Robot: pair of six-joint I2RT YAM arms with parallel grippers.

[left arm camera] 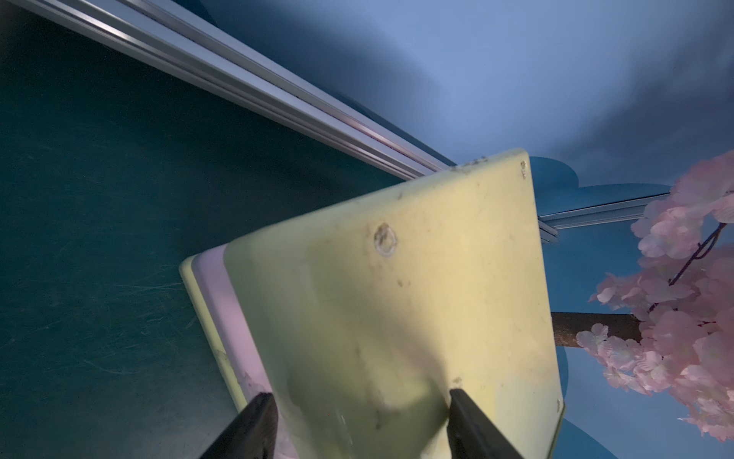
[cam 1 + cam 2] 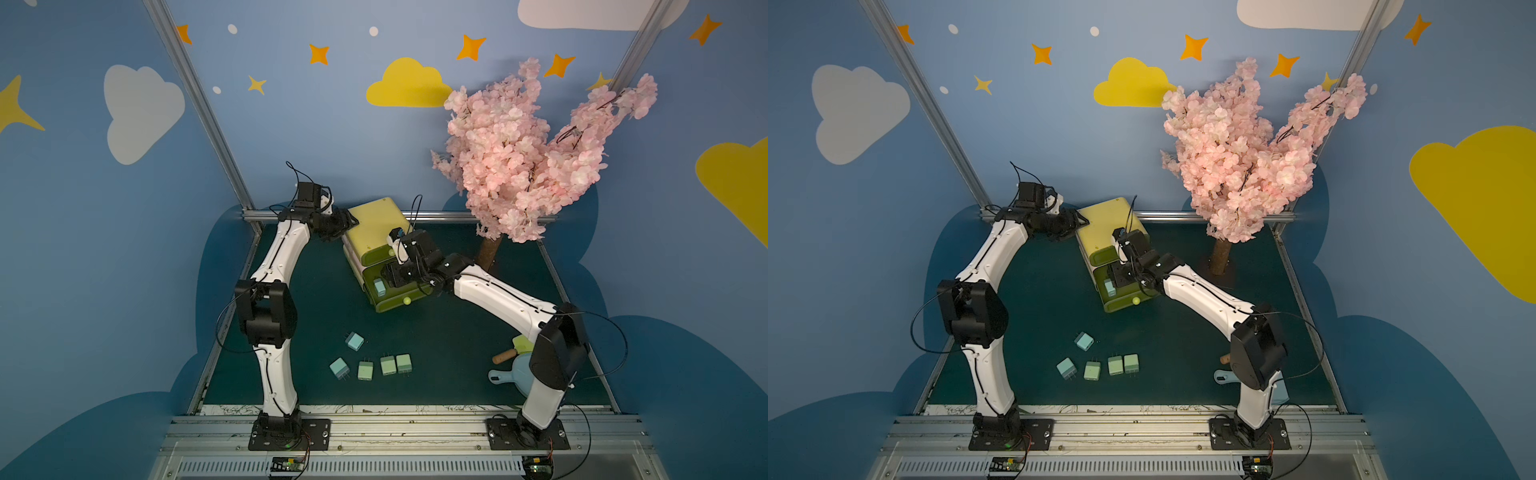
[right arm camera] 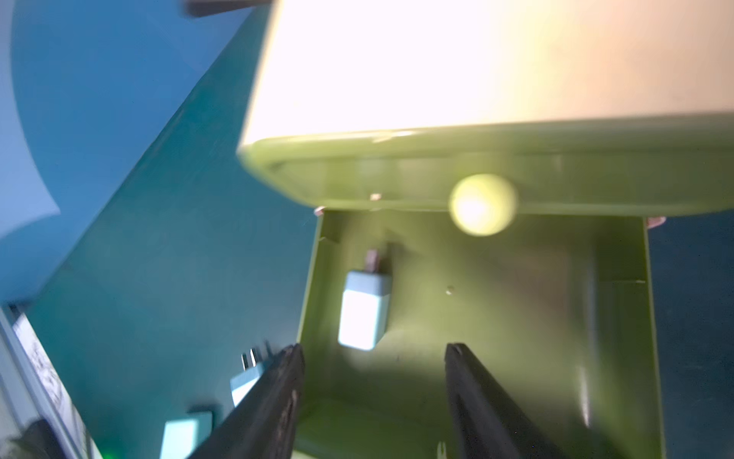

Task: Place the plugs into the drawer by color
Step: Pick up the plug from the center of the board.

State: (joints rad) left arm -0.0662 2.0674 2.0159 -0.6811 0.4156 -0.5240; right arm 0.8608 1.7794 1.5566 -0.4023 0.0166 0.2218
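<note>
The yellow-green drawer chest [image 2: 374,226] [image 2: 1104,224] stands at the back of the mat. Its drawer under the top one [image 3: 516,318] is pulled out, and one light blue plug [image 2: 379,287] [image 2: 1109,287] [image 3: 363,310] lies inside. My right gripper [image 2: 390,276] [image 3: 373,349] hovers over that drawer, open and empty. My left gripper [image 2: 349,226] [image 1: 361,395] rests at the chest's back left top edge [image 1: 397,298], fingers apart. On the mat lie two blue plugs [image 2: 354,341] [image 2: 340,368] and three mint green plugs [image 2: 365,370] [image 2: 388,365] [image 2: 403,363]. No pink plugs show.
A pink blossom tree [image 2: 532,158] stands at the back right, its trunk [image 2: 488,253] close behind my right arm. A light blue dustpan [image 2: 513,374] and a wooden-handled brush [image 2: 505,356] lie at the front right. Metal rails [image 2: 449,216] border the mat.
</note>
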